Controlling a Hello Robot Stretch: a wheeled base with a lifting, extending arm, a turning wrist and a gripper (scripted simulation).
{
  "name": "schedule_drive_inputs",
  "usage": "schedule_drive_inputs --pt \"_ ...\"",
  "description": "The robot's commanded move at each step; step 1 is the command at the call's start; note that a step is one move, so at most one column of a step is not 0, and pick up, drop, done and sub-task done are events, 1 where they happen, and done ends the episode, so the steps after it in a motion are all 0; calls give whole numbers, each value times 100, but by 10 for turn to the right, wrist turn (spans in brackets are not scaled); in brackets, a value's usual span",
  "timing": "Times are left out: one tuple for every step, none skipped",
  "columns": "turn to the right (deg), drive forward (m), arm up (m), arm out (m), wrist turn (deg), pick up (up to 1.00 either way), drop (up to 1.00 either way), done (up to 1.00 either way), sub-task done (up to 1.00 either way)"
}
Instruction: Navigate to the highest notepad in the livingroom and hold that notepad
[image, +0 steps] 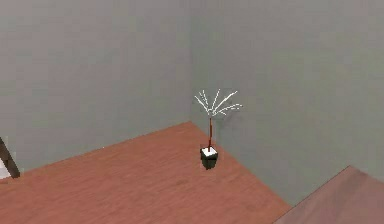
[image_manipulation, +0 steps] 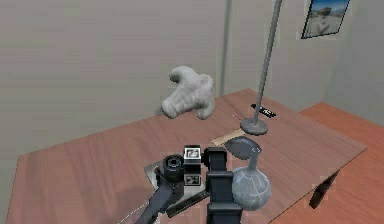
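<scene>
Surface: one brown wooden table (image_manipulation: 110, 165), set against a plain grey wall. It reaches toward the right end of the room, where reddish plank floor (image_manipulation: 350, 115) shows. In the forward view, the same floor runs to a corner of two grey walls, and a table corner (image: 345, 200) shows at near right.

Task item: one flat pale rectangle (image_manipulation: 224, 133) lies on the table just left of the lamp base. Its shape suits a notepad, but this cannot be confirmed.

Count:
- one white lumpy sculpture (image_manipulation: 188, 92), far side of the table
- one pole lamp (image_manipulation: 258, 122)
- one small dark object (image_manipulation: 265, 111) beside the lamp
- one glass vase (image_manipulation: 250, 182), near edge
- one framed picture (image_manipulation: 325, 18)
- one potted plant (image: 210, 148)

Gripper (image_manipulation: 152, 205) is over the near tabletop, left of the vase. Jaw state cannot be told, nor whether it holds anything.
</scene>
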Motion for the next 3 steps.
schedule_drive_inputs --pt "0 0 0 0 450 0 0 0 0" --pt "0 0 0 0 450 0 0 0 0" --pt "0 0 0 0 270 0 0 0 0"
